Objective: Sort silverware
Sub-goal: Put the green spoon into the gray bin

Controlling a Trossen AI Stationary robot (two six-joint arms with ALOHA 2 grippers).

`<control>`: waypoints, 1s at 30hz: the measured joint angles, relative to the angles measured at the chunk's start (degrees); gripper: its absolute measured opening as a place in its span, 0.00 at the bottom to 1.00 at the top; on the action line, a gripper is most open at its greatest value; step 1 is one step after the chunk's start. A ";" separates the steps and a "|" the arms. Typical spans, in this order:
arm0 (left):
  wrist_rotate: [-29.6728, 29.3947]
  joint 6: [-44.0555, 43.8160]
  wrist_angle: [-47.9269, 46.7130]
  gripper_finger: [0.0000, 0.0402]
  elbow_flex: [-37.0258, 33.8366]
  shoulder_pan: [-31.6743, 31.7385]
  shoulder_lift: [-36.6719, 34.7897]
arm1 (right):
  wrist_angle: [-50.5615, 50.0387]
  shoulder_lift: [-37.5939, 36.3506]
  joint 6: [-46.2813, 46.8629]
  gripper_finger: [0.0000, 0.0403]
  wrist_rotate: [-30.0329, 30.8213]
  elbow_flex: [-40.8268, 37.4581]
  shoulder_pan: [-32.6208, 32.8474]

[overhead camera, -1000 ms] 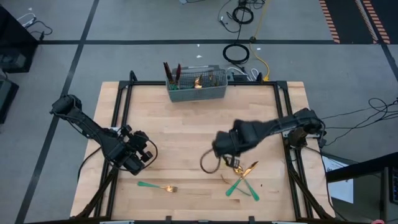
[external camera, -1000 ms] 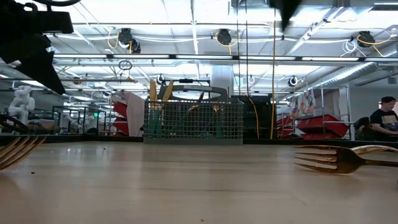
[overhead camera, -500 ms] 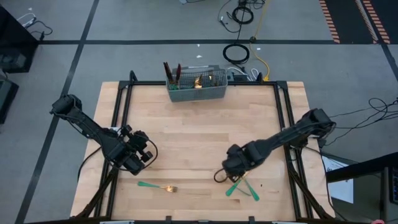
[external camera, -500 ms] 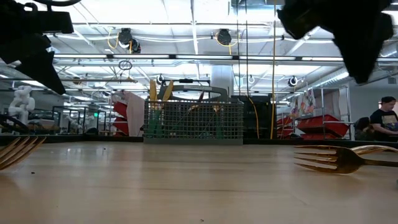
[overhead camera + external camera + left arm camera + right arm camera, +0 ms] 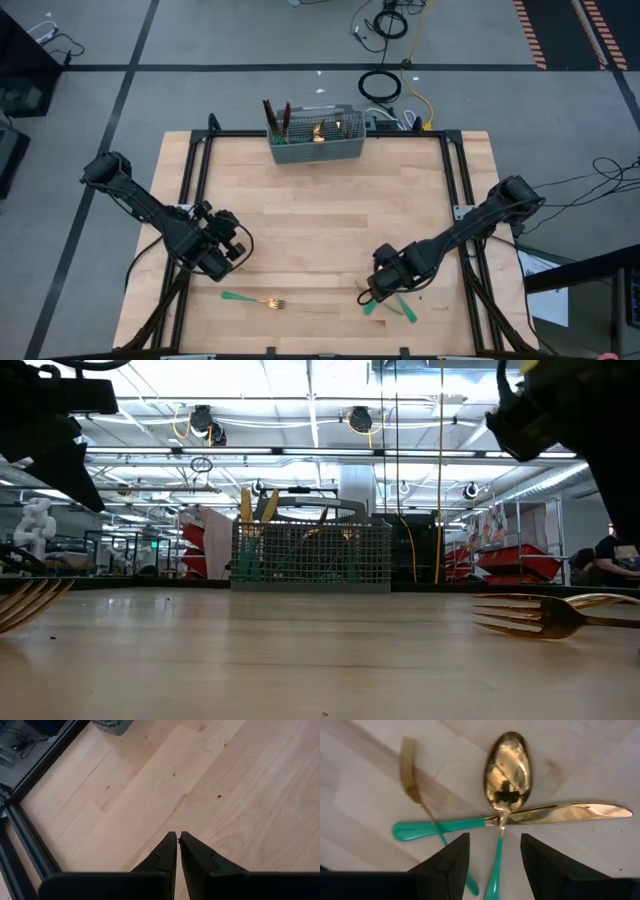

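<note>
Three pieces of silverware lie crossed near the table's front right: a gold spoon [image 5: 507,770], a knife [image 5: 570,812] with a teal handle, and a fork [image 5: 412,770]. My right gripper [image 5: 492,862] hangs open above them, pointing down, one finger on each side of the spoon's teal handle [image 5: 496,865] and touching nothing. From above, this gripper [image 5: 372,292] covers part of the pile [image 5: 395,306]. Another fork [image 5: 255,301] lies alone at the front left. My left gripper [image 5: 177,837] is shut over bare wood at the left [image 5: 232,250].
A grey wire-mesh caddy [image 5: 316,137] with several pieces standing in it sits at the table's far edge, also seen in the low view as the caddy [image 5: 310,555]. Black frame rails [image 5: 190,180] run along both table sides. Bare wood lies between the caddy and the grippers.
My right gripper has gone toward the table's near edge and down, and now stands over the crossed silverware, having rolled about its own axis on the way. The silverware has stayed where it was.
</note>
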 joint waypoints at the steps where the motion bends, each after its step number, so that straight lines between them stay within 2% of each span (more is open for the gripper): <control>1: 0.04 0.00 0.00 0.08 0.00 0.00 0.00 | 0.30 0.00 0.13 0.42 -0.06 -0.68 0.02; 10: 1.47 -0.02 0.01 0.08 0.00 0.00 0.00 | 11.08 0.02 0.65 0.42 -0.12 -7.17 0.02; 22: 1.47 -0.13 0.01 0.08 0.00 0.02 0.00 | 16.28 -0.10 1.23 0.40 1.19 -12.98 0.02; 25: 1.47 -0.09 -0.02 0.08 0.00 0.02 0.02 | 16.66 -0.11 1.24 0.31 1.20 -13.04 0.02; 30: 1.43 -0.09 -0.06 0.08 0.00 0.00 0.02 | 16.88 -0.02 1.61 0.04 1.18 -13.09 0.02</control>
